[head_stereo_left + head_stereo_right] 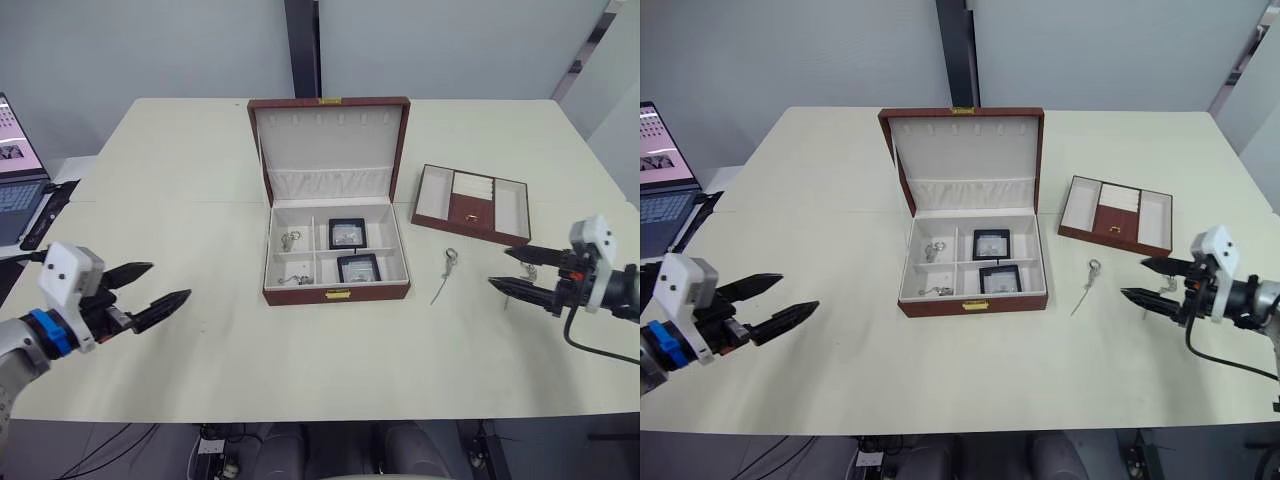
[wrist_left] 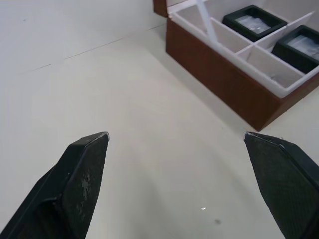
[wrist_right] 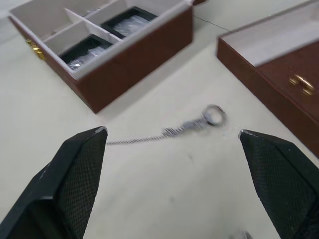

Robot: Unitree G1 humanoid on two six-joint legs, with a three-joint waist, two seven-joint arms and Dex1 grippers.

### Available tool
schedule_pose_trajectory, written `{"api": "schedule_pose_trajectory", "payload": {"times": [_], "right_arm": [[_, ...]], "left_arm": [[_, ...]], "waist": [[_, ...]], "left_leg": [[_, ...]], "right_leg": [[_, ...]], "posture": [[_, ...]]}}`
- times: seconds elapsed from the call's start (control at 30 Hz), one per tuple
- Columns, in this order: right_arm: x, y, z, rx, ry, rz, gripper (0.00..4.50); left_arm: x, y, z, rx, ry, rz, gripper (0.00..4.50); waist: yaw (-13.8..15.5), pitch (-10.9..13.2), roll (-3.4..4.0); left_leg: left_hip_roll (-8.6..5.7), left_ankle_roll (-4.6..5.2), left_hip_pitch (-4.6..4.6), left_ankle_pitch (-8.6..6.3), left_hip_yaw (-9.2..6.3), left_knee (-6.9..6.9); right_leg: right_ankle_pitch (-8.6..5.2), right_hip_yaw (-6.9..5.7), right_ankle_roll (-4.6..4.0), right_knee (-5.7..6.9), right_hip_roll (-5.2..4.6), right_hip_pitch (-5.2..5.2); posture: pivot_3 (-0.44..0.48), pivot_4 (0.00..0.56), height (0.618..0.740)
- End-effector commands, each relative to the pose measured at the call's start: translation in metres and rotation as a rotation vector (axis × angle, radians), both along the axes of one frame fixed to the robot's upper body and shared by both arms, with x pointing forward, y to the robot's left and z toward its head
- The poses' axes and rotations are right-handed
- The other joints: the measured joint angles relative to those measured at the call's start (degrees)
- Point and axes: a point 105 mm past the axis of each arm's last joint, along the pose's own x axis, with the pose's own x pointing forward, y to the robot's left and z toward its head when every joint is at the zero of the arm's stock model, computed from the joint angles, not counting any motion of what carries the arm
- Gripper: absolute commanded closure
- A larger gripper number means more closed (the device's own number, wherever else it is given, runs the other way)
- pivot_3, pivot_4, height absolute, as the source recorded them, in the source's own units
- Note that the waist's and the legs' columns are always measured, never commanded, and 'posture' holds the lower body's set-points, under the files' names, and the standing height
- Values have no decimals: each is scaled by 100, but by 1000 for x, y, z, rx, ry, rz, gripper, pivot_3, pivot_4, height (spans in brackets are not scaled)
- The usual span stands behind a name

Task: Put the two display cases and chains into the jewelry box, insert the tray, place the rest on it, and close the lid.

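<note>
Right wrist view is showing the right pincer [image 3: 172, 137] gaping wide and empty, with a loose chain [image 3: 172, 131] lying on the bench [image 3: 149, 199] just ahead, between its tips. To grasp well, it should be lowering straight down and pinching near the ring end. Head views are adding what the wrist misses: the left pincer [image 1: 158, 285] open and empty, the jewelry box [image 1: 337, 293] holding both display cases [image 1: 347, 233], and the tray [image 1: 470, 226] waiting beyond the right pincer.

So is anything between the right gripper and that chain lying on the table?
Nothing visible. The chain lies on bare table between the jewelry box and the tray; the right gripper, jaws open, faces it across clear tabletop.
</note>
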Motion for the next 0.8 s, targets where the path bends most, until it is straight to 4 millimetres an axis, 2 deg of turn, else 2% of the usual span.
{"api": "schedule_pose_trajectory", "payload": {"times": [0.03, 0.17, 0.3, 0.8], "right_arm": [[-4, -24, 7, -36, -60, -93, 21], [-10, -44, -5, -54, -47, -187, 21], [-13, -55, -13, -63, -40, -235, 21], [-19, -59, -33, -95, 11, -231, 21]], "left_arm": [[3, 18, 16, 48, -50, 30, 0], [5, 34, 17, 62, -48, 69, 0], [3, 40, 14, 59, -46, 86, 0], [-1, 45, 7, 57, -44, 116, 0]], "waist": [[3, 0, 0], [16, 0, 0], [6, 0, 0], [13, 0, 1]], "left_leg": [[2, 0, 0, 0, 0, -2], [1, 0, -2, 0, -1, -4], [2, 0, 0, 0, 4, -3], [2, 0, -1, 0, 3, -4]], "right_leg": [[0, 0, 0, 0, 0, -1], [0, -2, 0, -4, 1, -1], [0, 2, 0, -2, -1, -1], [0, 2, 0, 1, -1, -2]], "posture": [[0, 150, 740], [0, 150, 740], [0, 150, 740], [0, 150, 740]]}}
